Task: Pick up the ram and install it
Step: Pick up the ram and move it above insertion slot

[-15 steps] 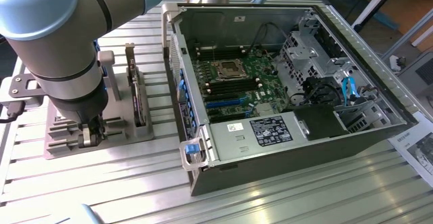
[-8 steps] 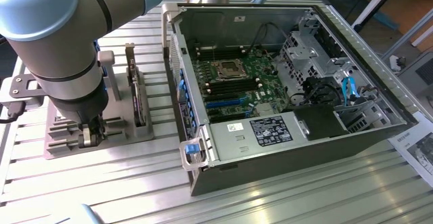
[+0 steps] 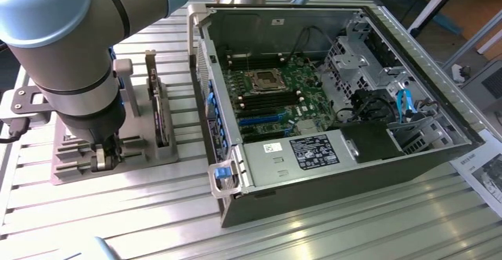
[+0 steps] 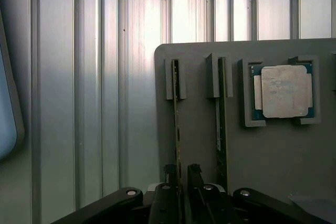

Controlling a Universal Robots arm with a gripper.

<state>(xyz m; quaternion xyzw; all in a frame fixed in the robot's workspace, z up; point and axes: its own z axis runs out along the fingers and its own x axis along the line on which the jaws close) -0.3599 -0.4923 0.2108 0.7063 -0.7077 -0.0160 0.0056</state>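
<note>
The ram point(image 4: 177, 124) is a thin green stick seen edge-on, standing in a slot of the grey holder point(image 4: 199, 145). A second stick like it point(image 4: 221, 129) stands in the neighbouring slot. My gripper point(image 4: 181, 171) is lowered over the first stick with one finger on each side of it. The fingers point(image 4: 194, 174) look slightly apart from the stick, so the gripper is open around it. In the exterior view my gripper point(image 3: 104, 157) reaches down into the holder point(image 3: 149, 157) on the exterior view's left, beside the open computer case point(image 3: 259, 195).
A square silver processor chip point(image 4: 283, 92) lies in a pocket of the holder. A dark expansion card point(image 3: 159, 116) stands upright in the holder. Inside the case, the motherboard point(image 3: 271, 95) lies exposed with dark memory slots. Everything rests on a ribbed aluminium table point(image 3: 117, 213).
</note>
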